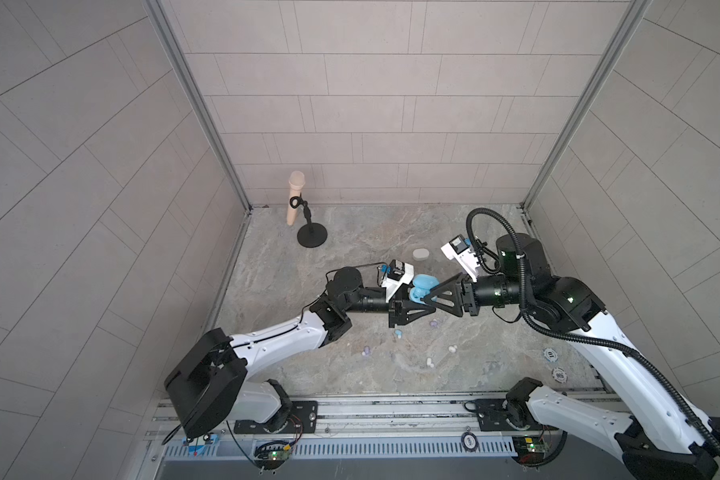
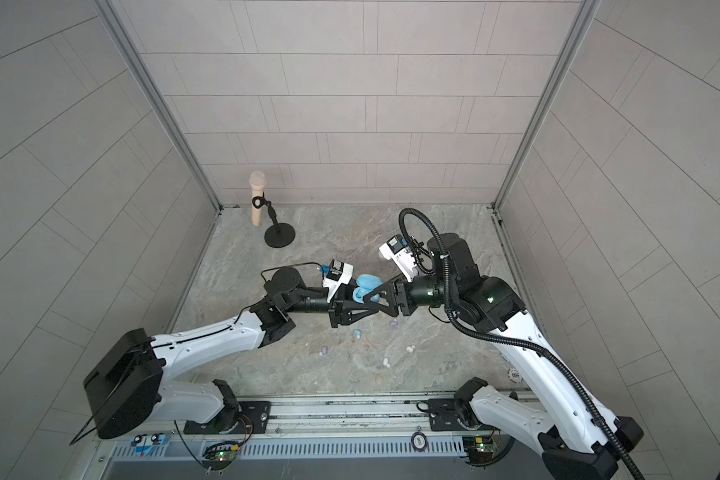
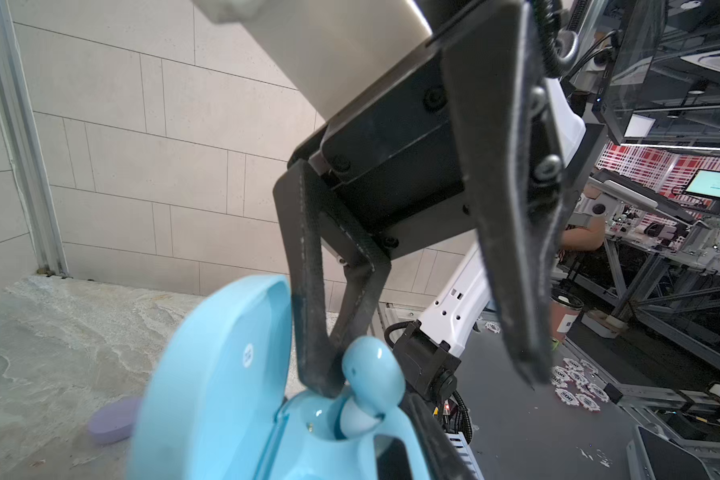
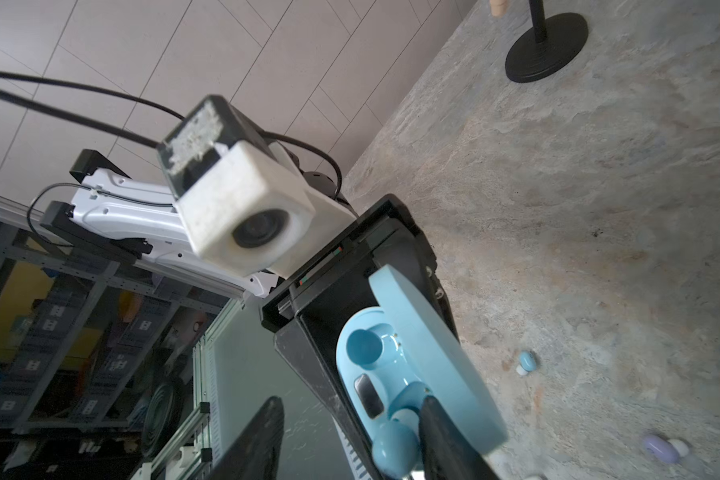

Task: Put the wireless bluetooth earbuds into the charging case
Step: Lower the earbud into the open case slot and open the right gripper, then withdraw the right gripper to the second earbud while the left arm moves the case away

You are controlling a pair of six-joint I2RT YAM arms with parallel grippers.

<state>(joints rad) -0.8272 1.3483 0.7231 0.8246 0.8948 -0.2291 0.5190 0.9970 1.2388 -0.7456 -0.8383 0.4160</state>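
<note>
Seen from above, two black-and-white robot arms meet at the centre of a grey stone-patterned table (image 1: 350,257). The left gripper (image 1: 420,311) is clamped on a light blue charging case (image 1: 424,284), whose lid stands open. The right gripper (image 1: 433,297) reaches in from the right of the frame with its fingers apart. In the left wrist view one of those fingers (image 3: 308,316) touches a light blue earbud (image 3: 373,370) sitting pale tip down in a socket of the case, and the other finger is well clear. Just below the grippers in both top views, five loose earbuds lie scattered: a blue bud (image 1: 398,333), two lilac buds (image 1: 433,323) and two white buds (image 1: 452,348). A closed white case (image 1: 420,254) lies just above the grippers. A microphone on a stand (image 1: 296,197) stands at the table's upper left, and poker chips (image 1: 549,354) lie at its lower right.
</note>
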